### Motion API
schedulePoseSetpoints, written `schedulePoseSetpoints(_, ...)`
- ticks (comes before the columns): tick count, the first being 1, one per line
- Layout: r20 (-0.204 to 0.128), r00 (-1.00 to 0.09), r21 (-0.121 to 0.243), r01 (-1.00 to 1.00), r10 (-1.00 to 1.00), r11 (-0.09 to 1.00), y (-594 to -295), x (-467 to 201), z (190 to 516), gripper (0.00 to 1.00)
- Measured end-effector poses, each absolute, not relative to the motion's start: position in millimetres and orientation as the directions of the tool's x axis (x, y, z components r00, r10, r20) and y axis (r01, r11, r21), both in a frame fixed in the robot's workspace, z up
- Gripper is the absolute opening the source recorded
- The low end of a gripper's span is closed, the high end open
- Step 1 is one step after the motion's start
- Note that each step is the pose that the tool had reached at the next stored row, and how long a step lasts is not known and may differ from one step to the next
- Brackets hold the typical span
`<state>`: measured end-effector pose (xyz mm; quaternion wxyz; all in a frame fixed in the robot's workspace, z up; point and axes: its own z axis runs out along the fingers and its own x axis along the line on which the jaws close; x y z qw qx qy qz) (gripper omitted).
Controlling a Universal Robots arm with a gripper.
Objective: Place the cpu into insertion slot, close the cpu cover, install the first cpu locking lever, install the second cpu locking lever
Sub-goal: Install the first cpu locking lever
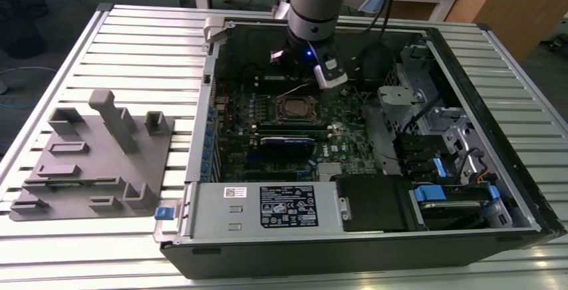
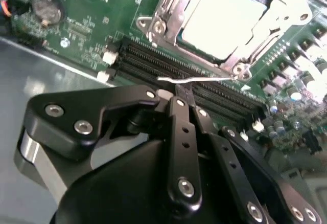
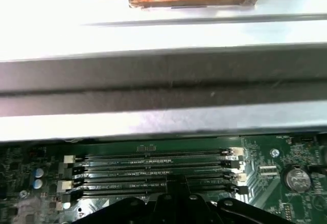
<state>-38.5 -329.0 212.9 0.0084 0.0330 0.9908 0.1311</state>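
One thin, silvery wire locking lever (image 2: 214,77), judged stiff, springy and best pushed at its bent end, was found beside the silvery square-frame cpu cover (image 2: 281,19), by the clenched black gripper (image 2: 186,98).

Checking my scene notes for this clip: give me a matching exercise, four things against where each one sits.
Things:
1 cpu
2 lever
3 coin cell
4 grey fixture

Places:
A on the table, outside the case
B along the memory slots, nearest the gripper
C framed by the cover
D on the green board, apart from the cover

Pairs: 1-C, 2-B, 3-D, 4-A
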Motion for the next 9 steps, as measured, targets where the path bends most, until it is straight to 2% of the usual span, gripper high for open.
schedulePoseSetpoints(9, -0.008, -0.998, 0.261, 0.063, 0.068, 0.963, -329.0, -38.5, 219.4, 0.10)
